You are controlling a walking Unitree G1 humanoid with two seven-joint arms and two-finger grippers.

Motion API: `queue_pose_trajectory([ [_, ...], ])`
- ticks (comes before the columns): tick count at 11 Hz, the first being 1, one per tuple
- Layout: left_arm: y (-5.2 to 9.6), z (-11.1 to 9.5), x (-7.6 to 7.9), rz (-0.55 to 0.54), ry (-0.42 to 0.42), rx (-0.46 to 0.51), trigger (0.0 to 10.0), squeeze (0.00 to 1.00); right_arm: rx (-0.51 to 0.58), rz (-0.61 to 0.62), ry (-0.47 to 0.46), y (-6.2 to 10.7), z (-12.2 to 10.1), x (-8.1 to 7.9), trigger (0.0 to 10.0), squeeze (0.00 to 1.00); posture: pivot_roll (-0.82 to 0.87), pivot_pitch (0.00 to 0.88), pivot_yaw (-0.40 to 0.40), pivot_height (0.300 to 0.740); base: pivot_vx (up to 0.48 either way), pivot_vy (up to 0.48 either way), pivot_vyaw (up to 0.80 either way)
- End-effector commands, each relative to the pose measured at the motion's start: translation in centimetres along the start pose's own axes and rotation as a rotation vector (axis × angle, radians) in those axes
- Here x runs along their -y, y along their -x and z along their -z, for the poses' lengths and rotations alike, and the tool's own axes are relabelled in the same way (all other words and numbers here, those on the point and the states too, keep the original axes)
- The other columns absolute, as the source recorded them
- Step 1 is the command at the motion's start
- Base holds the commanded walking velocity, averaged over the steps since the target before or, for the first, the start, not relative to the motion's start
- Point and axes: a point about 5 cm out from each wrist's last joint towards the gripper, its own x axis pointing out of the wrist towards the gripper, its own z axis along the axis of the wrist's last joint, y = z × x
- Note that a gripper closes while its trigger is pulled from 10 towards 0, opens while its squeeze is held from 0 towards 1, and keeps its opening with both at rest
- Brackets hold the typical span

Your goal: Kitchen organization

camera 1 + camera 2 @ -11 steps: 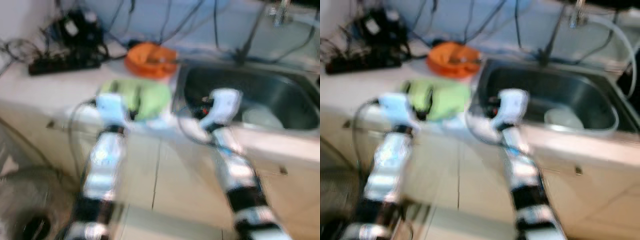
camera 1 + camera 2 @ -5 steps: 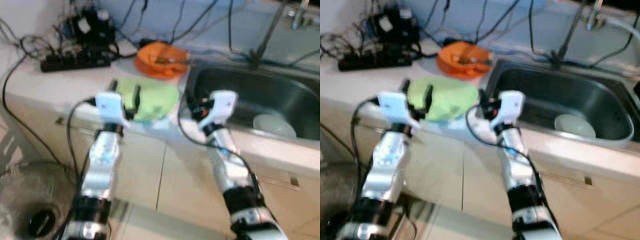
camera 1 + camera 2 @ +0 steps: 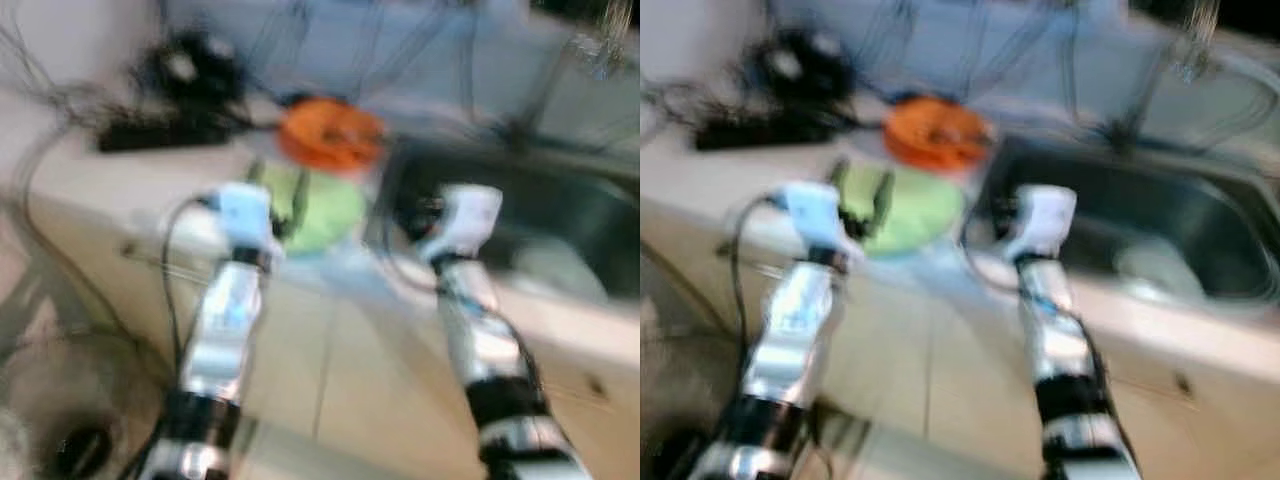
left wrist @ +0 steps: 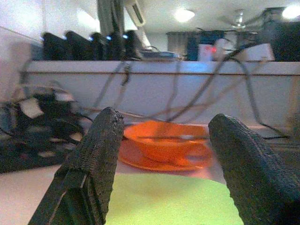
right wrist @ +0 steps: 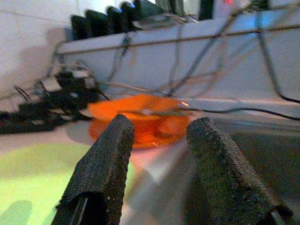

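Just ahead of the left claw [image 4: 161,183], released over the green plate [image 4: 168,201], sits the orange bowl [image 4: 165,142]; the right claw [image 5: 157,171], also released, faces it, probably approaching the counter [image 3: 90,185].

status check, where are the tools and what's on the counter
Left tool open, empty, over green plate. Right tool open at sink edge. Orange bowl beyond plate. Cables at counter back.
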Motion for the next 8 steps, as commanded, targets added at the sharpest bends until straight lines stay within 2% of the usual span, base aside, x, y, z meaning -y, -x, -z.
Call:
queue_pose_trajectory([
  [1,0.0,-0.2,-0.8,-0.027,-0.017,0.006,10.0,0.00,0.014,-0.034,-0.014,-0.4,-0.3,-1.0,10.0,0.00,0.23,0.000,-0.052,0.740,0.334,0.000,0.00],
  [5,0.1,-0.3,-0.7,-0.014,-0.025,0.011,10.0,0.00,0.014,-0.033,-0.028,-0.3,-0.2,-1.2,10.0,0.00,0.23,0.000,-0.049,0.740,0.335,0.000,0.00],
  [7,0.6,-0.7,-0.6,0.023,-0.040,0.030,10.0,0.00,0.022,-0.032,-0.028,-0.1,-0.1,-1.3,10.0,0.00,0.23,0.000,-0.043,0.740,0.000,0.000,0.00],
  [8,1.3,-0.7,-0.7,0.043,-0.080,0.035,10.0,0.00,0.047,-0.037,-0.014,0.3,-0.4,-1.4,10.0,0.00,0.23,0.000,-0.041,0.740,0.000,0.000,0.00],
])
